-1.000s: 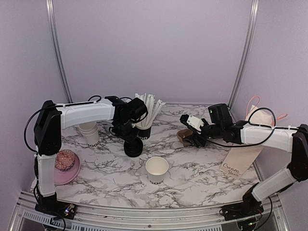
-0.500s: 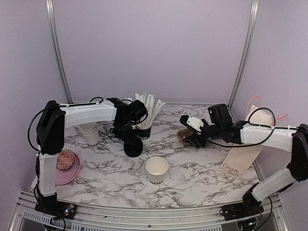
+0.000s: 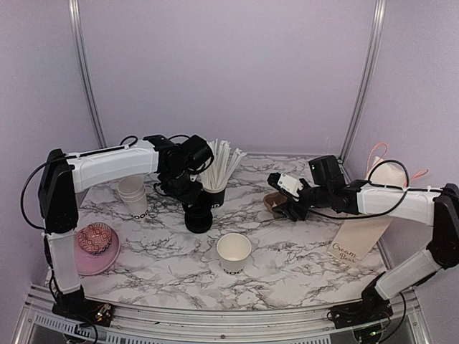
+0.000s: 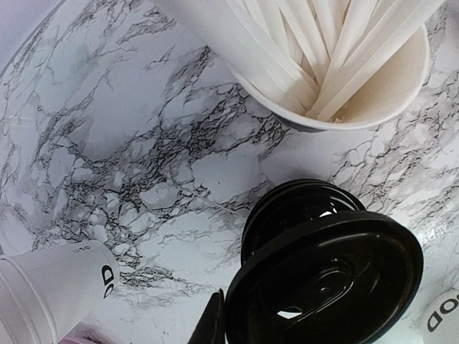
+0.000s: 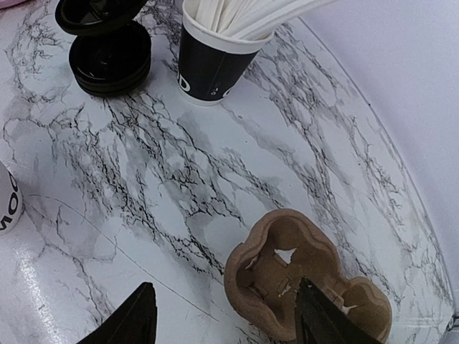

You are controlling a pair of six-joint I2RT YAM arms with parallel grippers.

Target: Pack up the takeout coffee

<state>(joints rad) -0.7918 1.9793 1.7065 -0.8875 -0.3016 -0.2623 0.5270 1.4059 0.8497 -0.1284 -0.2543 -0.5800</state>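
Note:
No takeout coffee with a lid on shows in any view. A lidless white cup [image 3: 234, 252] stands at the table's middle front. My left gripper [image 3: 192, 203] is shut on a black lid [image 4: 323, 279], one finger [image 4: 212, 322] pressed to its rim. That lid hangs tilted just above a stack of black lids [image 4: 301, 208] [image 3: 199, 219]. My right gripper [image 5: 224, 284] stands open over the near end of a brown cup carrier [image 5: 301, 283] [image 3: 275, 204], with nothing between its fingers.
A black cup of white straws [image 3: 215, 192] stands right behind the lid stack. Stacked white cups [image 3: 133, 195] are at the back left, a pink dish [image 3: 97, 247] at the front left. A paper bag [image 3: 362, 233] leans at the right edge.
My left gripper has closed on the top lid and lifted it slightly off the stack, its arm swinging back a little. The right arm has not moved.

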